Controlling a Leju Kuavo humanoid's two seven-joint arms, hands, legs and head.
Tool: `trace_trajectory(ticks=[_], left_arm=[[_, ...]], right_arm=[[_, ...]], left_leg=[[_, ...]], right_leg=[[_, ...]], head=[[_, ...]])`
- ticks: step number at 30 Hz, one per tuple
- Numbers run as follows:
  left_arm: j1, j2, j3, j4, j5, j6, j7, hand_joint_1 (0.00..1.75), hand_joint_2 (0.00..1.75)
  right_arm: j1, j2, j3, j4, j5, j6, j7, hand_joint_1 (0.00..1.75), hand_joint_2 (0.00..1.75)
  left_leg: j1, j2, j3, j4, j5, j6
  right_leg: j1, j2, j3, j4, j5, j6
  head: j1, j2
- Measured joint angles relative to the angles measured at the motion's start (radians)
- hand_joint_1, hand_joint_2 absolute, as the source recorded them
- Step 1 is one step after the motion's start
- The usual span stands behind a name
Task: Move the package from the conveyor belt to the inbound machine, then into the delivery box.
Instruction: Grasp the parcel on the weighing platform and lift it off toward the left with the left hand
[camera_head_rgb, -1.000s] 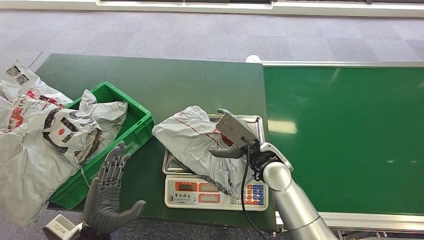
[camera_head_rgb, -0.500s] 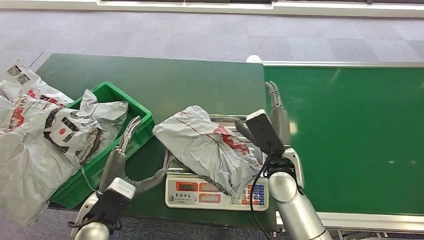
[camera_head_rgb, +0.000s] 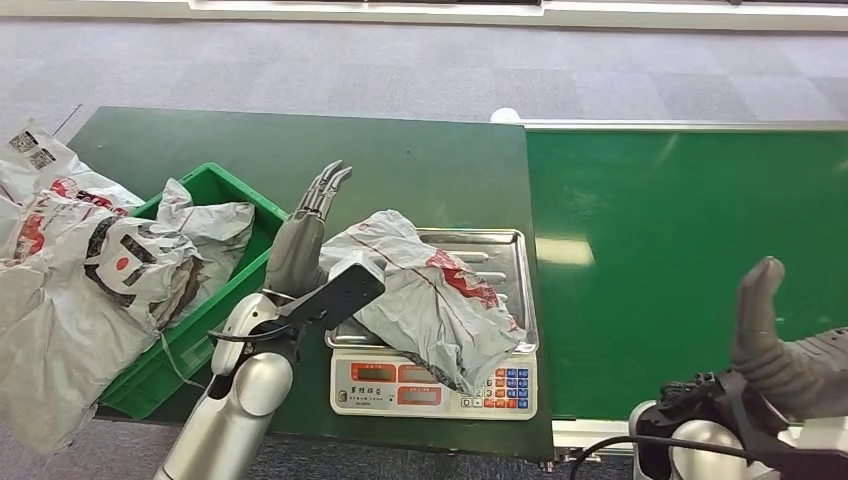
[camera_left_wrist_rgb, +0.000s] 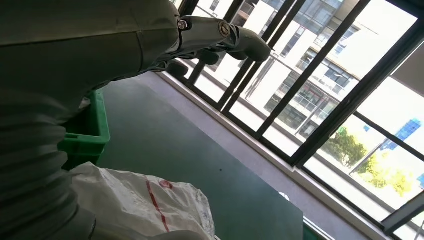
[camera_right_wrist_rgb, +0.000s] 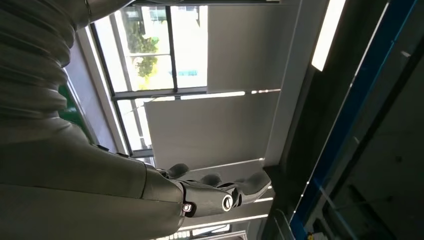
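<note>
A crumpled grey package (camera_head_rgb: 425, 290) with red print lies on the steel tray (camera_head_rgb: 500, 250) of the weighing scale (camera_head_rgb: 432, 384); nothing holds it. My left hand (camera_head_rgb: 298, 248) is raised just left of the package, between it and the green box (camera_head_rgb: 262, 262), fingers straight and apart, empty. In the left wrist view the same hand (camera_left_wrist_rgb: 95, 55) is above the package (camera_left_wrist_rgb: 145, 202). My right hand (camera_head_rgb: 775, 345) is raised high at the right, off the conveyor belt (camera_head_rgb: 690, 260), empty; the right wrist view has this hand (camera_right_wrist_rgb: 150, 192) pointing up at the ceiling.
The green box holds a grey bag (camera_head_rgb: 205, 225), and several more bags (camera_head_rgb: 70, 280) are heaped over its left side. The belt surface is bare. The dark green table (camera_head_rgb: 330, 160) stretches behind the scale.
My right hand has let go of the package and drawn back from the scale up to the right. My left hand has moved from the table's front edge to beside the package.
</note>
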Motion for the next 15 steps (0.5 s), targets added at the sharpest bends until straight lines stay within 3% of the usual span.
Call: trace_trajectory(ticks=[4,8,15], left_arm=[[-0.023,-0.008,-0.010,0.032,-0.006,0.000,0.006,0.00,1.75],[-0.070,-0.018,-0.037,0.086,-0.048,-0.001,0.062,0.00,1.75],[-0.204,-0.090,-0.113,0.347,-0.151,0.008,0.191,0.00,1.75]], right_arm=[[0.018,0.013,-0.036,-0.051,0.001,0.002,0.004,0.00,1.75],[0.043,0.016,-0.063,-0.087,-0.030,0.003,0.006,0.00,1.75],[0.135,-0.002,-0.064,-0.121,-0.120,0.004,0.006,0.00,1.75]], left_leg=[[0.000,0.000,0.001,0.000,0.000,0.000],[0.000,-0.001,0.001,0.000,0.001,0.001],[-0.001,-0.001,0.000,0.000,0.001,0.001]], right_leg=[[0.000,0.001,0.000,0.000,0.001,0.000],[0.000,-0.001,0.000,0.000,0.001,0.000],[-0.001,-0.001,0.001,0.000,0.002,0.001]], head=[[0.000,0.000],[0.000,0.000],[0.000,0.000]])
